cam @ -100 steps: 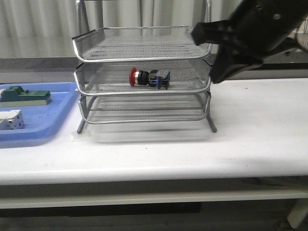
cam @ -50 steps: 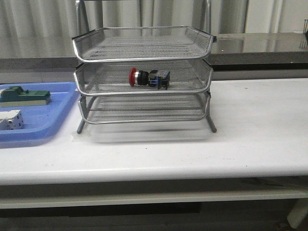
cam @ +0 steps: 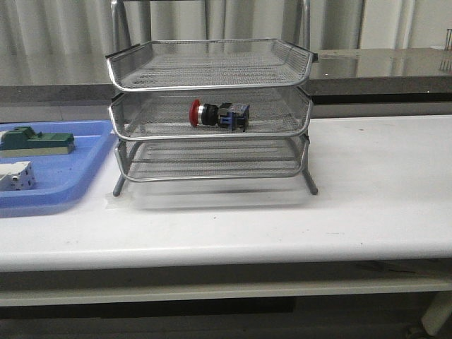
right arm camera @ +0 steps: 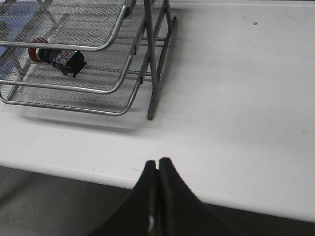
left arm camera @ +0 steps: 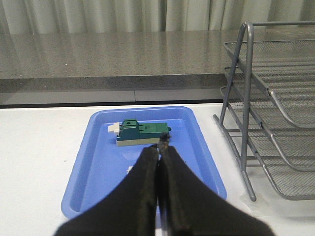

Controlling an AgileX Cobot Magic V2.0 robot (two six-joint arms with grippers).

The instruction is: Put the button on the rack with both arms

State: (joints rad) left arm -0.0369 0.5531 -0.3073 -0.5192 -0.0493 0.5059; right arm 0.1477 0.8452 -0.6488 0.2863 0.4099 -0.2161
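The button [cam: 219, 114], with red cap, silver collar and black-and-blue body, lies on its side in the middle tier of the silver wire-mesh rack [cam: 212, 78]. It also shows in the right wrist view [right arm camera: 55, 56], inside the rack [right arm camera: 118, 93]. My left gripper [left arm camera: 159, 147] is shut and empty above the blue tray, with the rack [left arm camera: 266, 128] off to its side. My right gripper [right arm camera: 157, 164] is shut and empty over the table's front edge, apart from the rack. Neither arm shows in the front view.
A flat blue tray [cam: 78, 180] lies left of the rack and holds a green block [cam: 39, 140] and a white dotted block [cam: 15, 175]. The tray [left arm camera: 98, 157] and green block [left arm camera: 142, 134] also show in the left wrist view. A grey counter runs behind the table.
The right arm, which stood at the rack's upper right earlier, has left the front view. The button and rack have not moved.
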